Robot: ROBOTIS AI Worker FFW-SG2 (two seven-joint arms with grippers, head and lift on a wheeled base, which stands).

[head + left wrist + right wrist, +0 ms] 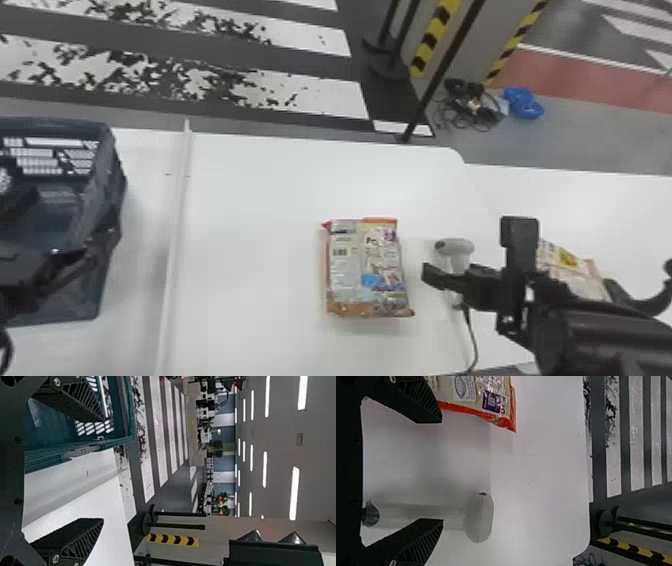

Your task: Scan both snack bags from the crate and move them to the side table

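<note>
Between two hands on the white surface, one snack bag [367, 270] lies flat

From the head view we see the bag near the middle of the surface [250, 200], its printed back and barcode up. To its right we have the pale scanner [454, 247], with a cord [472, 340] running from its handle. Farther right, on the side table [620, 210], we can make out the other bag [572, 260], partly covered by the right arm. At our left stands the dark crate [107, 200].

The right wrist view gives us a closer look at the first bag's red edge, a purple patch, and the scanner's rounded head. Our left wrist view takes in more of the room: striped floor [158, 439], posts with a yellow-and-black band [172, 540], ceiling lights [294, 492].

Our right hand [472, 252] is spread wide and grips nothing; the scanner appears in the gap between its fingers, ungripped. Our left hand [65, 210] is by the crate, also wide apart and with nothing in its grasp. From its wrist we see one finger over the crate's inside and the other over the white surface.
</note>
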